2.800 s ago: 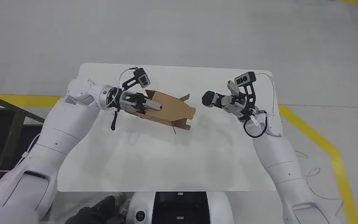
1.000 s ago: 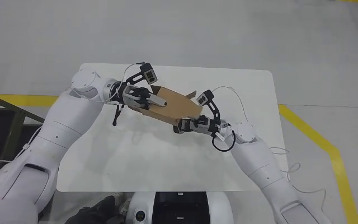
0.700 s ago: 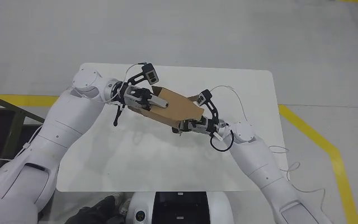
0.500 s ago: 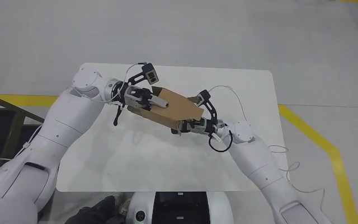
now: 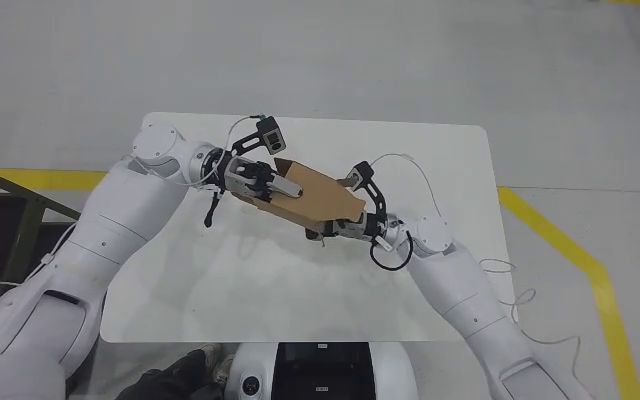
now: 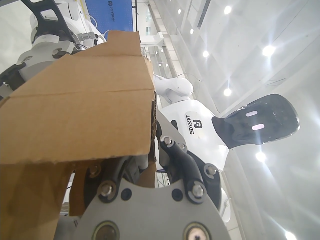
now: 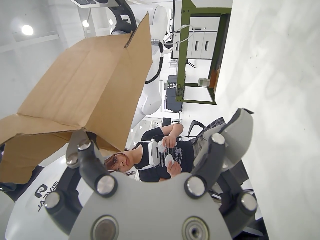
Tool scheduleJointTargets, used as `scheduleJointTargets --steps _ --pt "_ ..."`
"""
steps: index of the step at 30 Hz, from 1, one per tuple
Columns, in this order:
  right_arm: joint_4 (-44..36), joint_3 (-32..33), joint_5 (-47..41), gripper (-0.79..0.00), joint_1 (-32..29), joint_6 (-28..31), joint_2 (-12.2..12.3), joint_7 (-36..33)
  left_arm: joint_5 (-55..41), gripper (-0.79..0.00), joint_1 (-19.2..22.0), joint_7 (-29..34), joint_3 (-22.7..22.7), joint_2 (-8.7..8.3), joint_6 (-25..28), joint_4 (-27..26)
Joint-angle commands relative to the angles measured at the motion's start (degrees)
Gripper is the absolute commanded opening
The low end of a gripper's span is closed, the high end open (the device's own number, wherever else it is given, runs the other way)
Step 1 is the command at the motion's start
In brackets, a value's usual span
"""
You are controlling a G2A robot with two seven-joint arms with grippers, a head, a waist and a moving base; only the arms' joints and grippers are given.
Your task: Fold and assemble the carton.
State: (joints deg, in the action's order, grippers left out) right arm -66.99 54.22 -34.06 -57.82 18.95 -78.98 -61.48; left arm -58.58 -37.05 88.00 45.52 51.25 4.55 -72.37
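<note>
A brown carton (image 5: 318,198) is held tilted above the white table (image 5: 200,290), its flaps loose at both ends. My left gripper (image 5: 274,184) is shut on the flap at the carton's far left end; in the left wrist view the carton (image 6: 75,116) covers one finger while the other finger (image 6: 175,156) presses against the cardboard. My right gripper (image 5: 323,232) sits at the carton's lower near end. It stands open (image 7: 158,126), with one finger (image 7: 80,148) against the underside of the carton (image 7: 87,83) and the other finger (image 7: 235,126) out in free space.
The table top (image 7: 275,76) lies well below my right gripper. A yellow line (image 5: 560,240) runs along the floor to the right of the table. Bare table surface stretches in front of the carton toward the near edge.
My right arm came in from the right side of the table to the carton's near end and edged left under it. The left gripper raised and turned the carton a little.
</note>
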Motion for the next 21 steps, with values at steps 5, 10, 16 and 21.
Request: scheduleJointTargets --steps 5,10,16,21 --pt "-1.9 1.6 -0.8 0.0 -1.2 2.0 0.4 -0.7 -0.4 -0.785 0.3 0.0 0.4 -0.3 0.6 2.0" --pt "-4.1 3.8 -1.8 0.0 -2.7 3.5 1.0 -2.0 -1.6 -0.785 0.2 0.0 0.2 -0.59 -0.1 2.5" --pt "-5.8 5.9 -2.9 0.0 -3.7 4.8 1.6 -3.0 -2.8 -0.785 0.1 0.0 -0.3 -0.96 -0.5 2.0" --pt "-6.9 8.8 -6.7 0.0 -4.6 8.0 2.0 -4.2 -3.6 -0.785 0.2 0.0 -1.1 -1.44 -1.3 1.5"
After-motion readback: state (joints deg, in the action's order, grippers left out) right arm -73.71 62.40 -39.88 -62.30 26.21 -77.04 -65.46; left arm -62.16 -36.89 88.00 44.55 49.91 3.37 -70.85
